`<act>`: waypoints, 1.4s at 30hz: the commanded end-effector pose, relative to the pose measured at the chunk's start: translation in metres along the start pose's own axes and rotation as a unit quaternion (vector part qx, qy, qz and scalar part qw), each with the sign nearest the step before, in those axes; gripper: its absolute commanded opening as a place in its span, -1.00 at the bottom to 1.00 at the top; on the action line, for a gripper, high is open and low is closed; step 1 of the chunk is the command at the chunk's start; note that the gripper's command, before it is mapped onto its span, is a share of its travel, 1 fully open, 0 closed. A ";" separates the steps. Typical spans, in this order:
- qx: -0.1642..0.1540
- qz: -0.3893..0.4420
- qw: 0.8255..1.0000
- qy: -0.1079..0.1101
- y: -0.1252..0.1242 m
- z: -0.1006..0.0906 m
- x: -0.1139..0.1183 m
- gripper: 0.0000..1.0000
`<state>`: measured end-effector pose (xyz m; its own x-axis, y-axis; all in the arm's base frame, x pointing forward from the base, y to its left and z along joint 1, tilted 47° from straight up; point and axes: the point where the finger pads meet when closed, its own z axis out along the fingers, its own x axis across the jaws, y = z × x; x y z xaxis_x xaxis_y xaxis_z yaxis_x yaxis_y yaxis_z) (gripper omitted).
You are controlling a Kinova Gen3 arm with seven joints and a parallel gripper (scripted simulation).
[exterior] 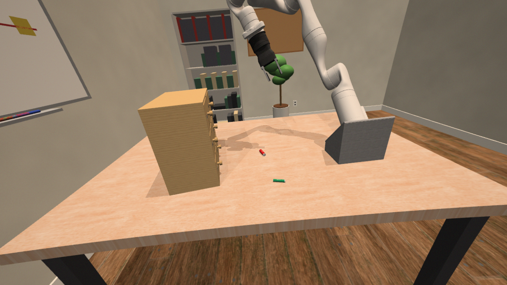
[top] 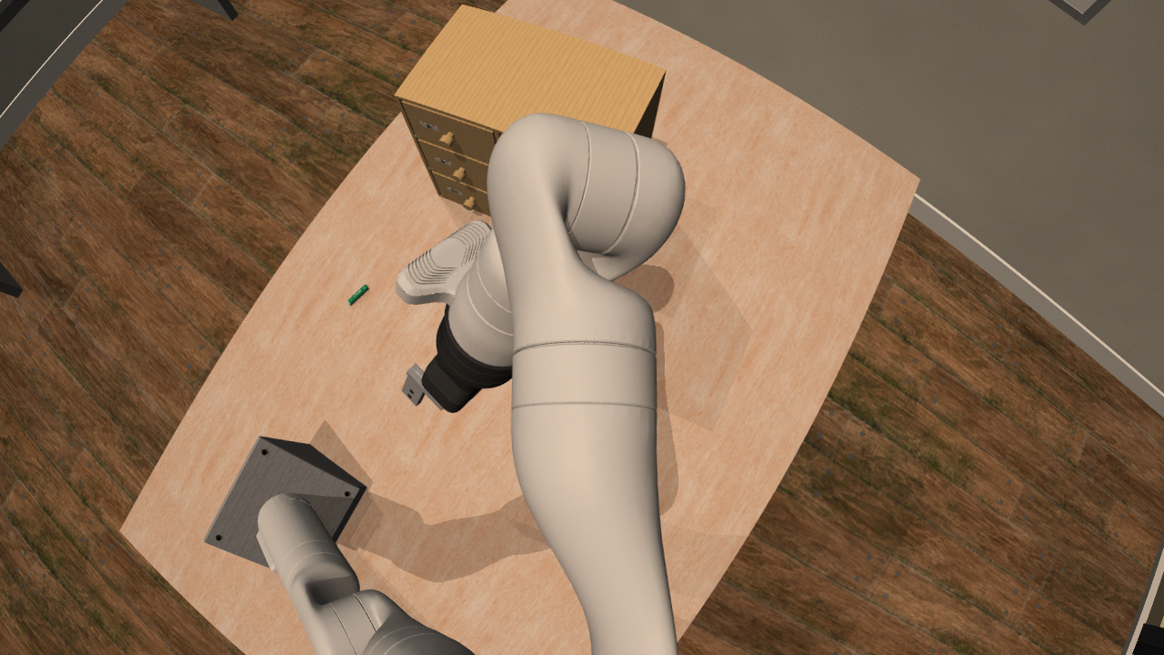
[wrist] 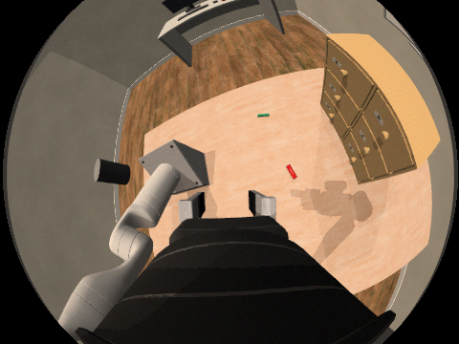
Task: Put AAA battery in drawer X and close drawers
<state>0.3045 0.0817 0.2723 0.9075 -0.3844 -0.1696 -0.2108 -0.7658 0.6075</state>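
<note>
Mount, far left: the grey mount stands beyond the hand and to its left in the wrist view; no writing can be read on it.
Hand: released, its two fingers wide apart with nothing between them; the hand hangs well above the desk, pointing down at a slant.
AAA battery: most likely the green battery, the slimmer of the two; it lies on its side on the desk, below the hand and ahead to its right, well apart from the fingers. Its print is too small to read.
Other battery: the red battery lies below and right of the hand, nearer the chest; it should stay there. Its print cannot be read either.
Chest, far right: the chest stands upright, right of the hand, six knobbed drawers in two columns, all looking pushed in.
Drawer labels: each front has a small marked plate, but I cannot tell which bears the X.
Done: neither the pick nor the drawer opening.
Left: find X, draw that drawer out less than half, fetch the battery, drop it in, push the drawer shut, come to rest.
</note>
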 end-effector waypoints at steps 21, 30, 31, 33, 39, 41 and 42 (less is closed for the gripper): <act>-0.032 -0.027 0.997 0.065 -0.009 -0.013 0.007 1.00; -0.042 -0.035 0.995 0.086 -0.011 -0.018 0.009 1.00; -0.042 -0.035 0.995 0.086 -0.011 -0.018 0.009 1.00; -0.051 -0.042 0.992 0.106 -0.014 -0.023 0.012 1.00; -0.051 -0.042 0.992 0.106 -0.014 -0.023 0.012 1.00; -0.051 -0.042 0.992 0.106 -0.014 -0.023 0.012 1.00; -0.051 -0.042 0.992 0.106 -0.014 -0.023 0.012 1.00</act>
<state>0.3263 0.0990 0.2796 0.9782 -0.1975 -0.0641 -0.1032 -0.7302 0.6754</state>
